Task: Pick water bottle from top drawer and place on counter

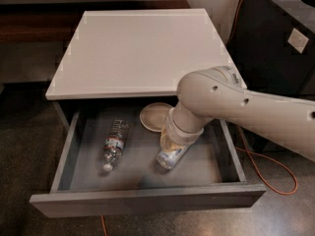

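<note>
The top drawer stands pulled open under the white counter. The water bottle, small and clear with a dark blue-and-red label, lies on the drawer's grey floor at the left, whitish cap toward the front. My gripper hangs from the pale arm, low inside the drawer's right half, right over a longer clear bottle whose upper part it hides. The gripper is well to the right of the water bottle, not touching it.
A round beige dish lies at the back of the drawer, partly behind my arm. A black cabinet stands to the right. An orange cable loops on the dark floor beside the drawer.
</note>
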You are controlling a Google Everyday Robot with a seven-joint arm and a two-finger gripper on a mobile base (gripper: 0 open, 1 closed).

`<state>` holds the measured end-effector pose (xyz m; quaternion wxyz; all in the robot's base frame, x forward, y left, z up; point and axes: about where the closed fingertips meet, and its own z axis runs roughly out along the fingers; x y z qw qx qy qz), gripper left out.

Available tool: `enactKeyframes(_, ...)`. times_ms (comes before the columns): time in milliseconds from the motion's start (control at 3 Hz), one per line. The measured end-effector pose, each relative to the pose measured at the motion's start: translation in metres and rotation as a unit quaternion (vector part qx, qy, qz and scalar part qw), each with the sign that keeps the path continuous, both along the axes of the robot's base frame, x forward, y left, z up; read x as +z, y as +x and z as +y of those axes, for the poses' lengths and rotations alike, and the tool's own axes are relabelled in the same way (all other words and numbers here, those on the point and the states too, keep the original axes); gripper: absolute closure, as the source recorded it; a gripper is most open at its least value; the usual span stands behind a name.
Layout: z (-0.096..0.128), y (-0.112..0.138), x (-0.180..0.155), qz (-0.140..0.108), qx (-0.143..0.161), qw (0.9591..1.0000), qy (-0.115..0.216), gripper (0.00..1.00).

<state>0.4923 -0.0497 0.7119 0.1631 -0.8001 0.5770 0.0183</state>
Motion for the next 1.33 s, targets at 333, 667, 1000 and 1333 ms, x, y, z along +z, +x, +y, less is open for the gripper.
enactKeyframes(333,0.023,0.027,0.007,-0.008,0.047,0.9988,-0.014,0.81)
enactKeyframes(667,0.059,0.036,0.005,-0.014,0.131,0.9902,-0.046,0.51)
enactKeyframes(1000,0.092,0.034,0.003,-0.019,0.216,0.9734,-0.075,0.20)
enactKeyframes(1333,0.122,0.032,0.004,-0.022,0.298,0.9505,-0.087,0.00)
